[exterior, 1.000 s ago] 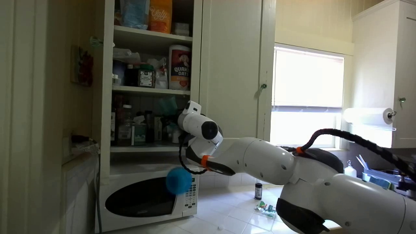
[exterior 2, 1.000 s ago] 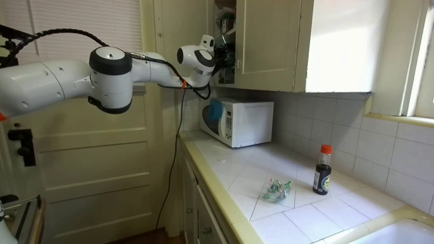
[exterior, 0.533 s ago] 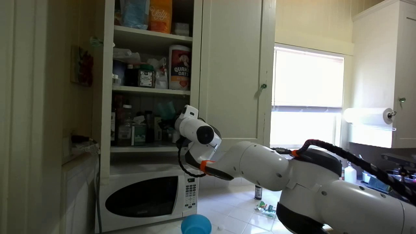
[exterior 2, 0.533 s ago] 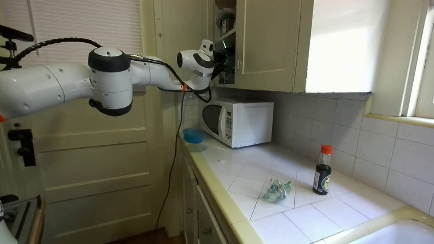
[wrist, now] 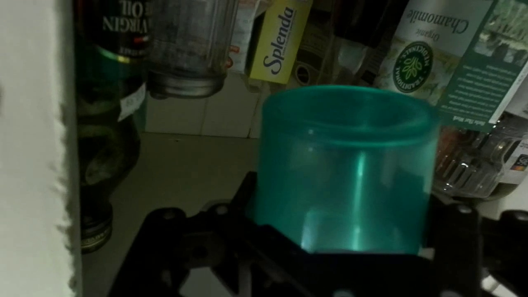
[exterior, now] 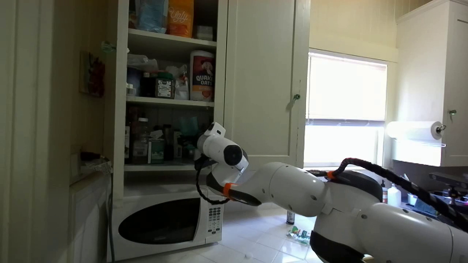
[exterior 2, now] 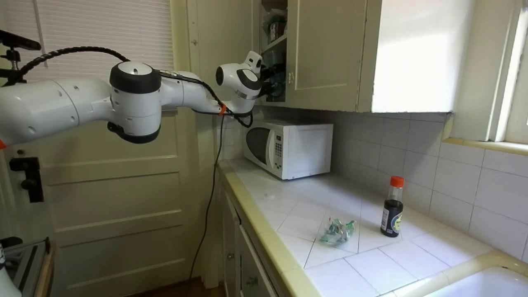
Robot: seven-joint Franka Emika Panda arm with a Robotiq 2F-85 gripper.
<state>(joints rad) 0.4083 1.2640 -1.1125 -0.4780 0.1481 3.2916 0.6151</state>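
Wrist view: the claw [wrist: 341, 198] is pinching a teal cup [wrist: 330, 177], so it lies right inside the grasp, its end-to-end axis running across the squeeze! Beyond the claw, a Splenda box [wrist: 282, 41]. Now, in an exterior view, the claw's at the mouth of the cupboard [exterior: 221, 65], microwave [exterior: 159, 221] below it. And in an exterior view, a red-capped bottle [exterior 2: 392, 214] on the bench [exterior 2: 301, 210], lower and well apart from the claw!

A: Pose?
B: Arm [exterior 2: 135, 103] stretched out in both exterior views. Elbow [exterior: 343, 215] well apart from the microwave [exterior 2: 305, 148]; wrist [exterior: 226, 149] above microwave height, apart from it.
A: And the gripper [wrist: 342, 194]?
B: Also higher than the microwave. Fingers [wrist: 246, 192] part-spread and clamped, per wrist view.
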